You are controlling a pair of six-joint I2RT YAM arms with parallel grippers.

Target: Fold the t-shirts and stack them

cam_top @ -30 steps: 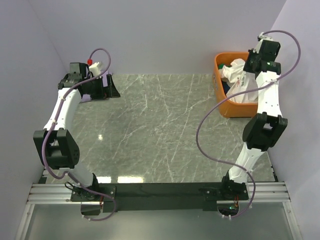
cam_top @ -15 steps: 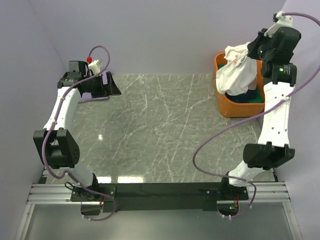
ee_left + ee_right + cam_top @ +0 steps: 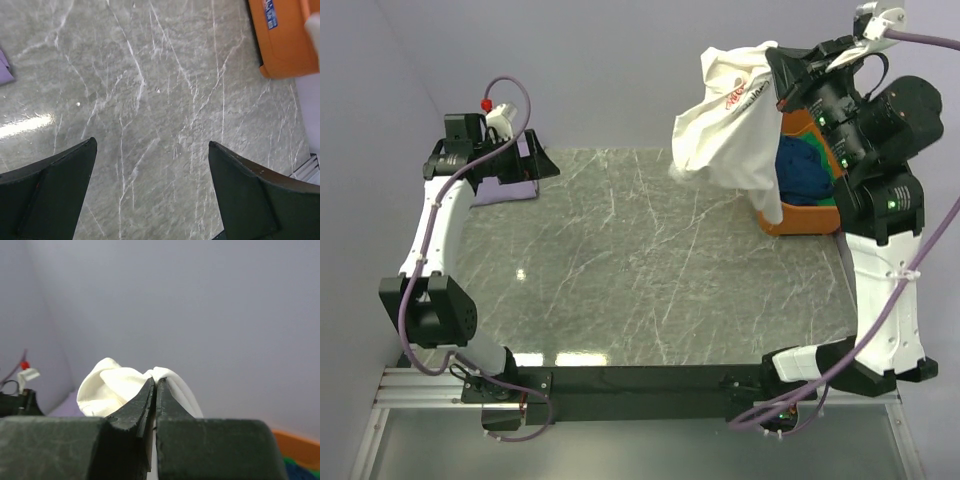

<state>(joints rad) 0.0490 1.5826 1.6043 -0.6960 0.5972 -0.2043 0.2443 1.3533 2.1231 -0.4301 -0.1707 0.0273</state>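
My right gripper (image 3: 778,58) is shut on a fold of the large white t-shirt (image 3: 732,125) and holds it high in the air, left of the orange tub. The shirt hangs down in a bunch, red script lettering showing near its top. In the right wrist view, white cloth (image 3: 120,385) bulges past the pinched jaws of the right gripper (image 3: 155,382). Dark blue (image 3: 802,168) and green (image 3: 825,200) t-shirts lie in the tub. A lavender t-shirt (image 3: 505,188) lies flat at the far left. Just above it, my left gripper (image 3: 525,165) hangs open and empty; it (image 3: 152,145) looks down on bare marble.
The orange tub (image 3: 790,218) stands at the far right of the grey marble table (image 3: 620,260), partly hidden by the hanging shirt; its corner (image 3: 282,40) shows in the left wrist view. Plain walls close in behind and on both sides.
My right arm has lifted the white t-shirt out of the tub and swung it up and to the left. The left arm has shifted slightly, uncovering the lavender shirt.
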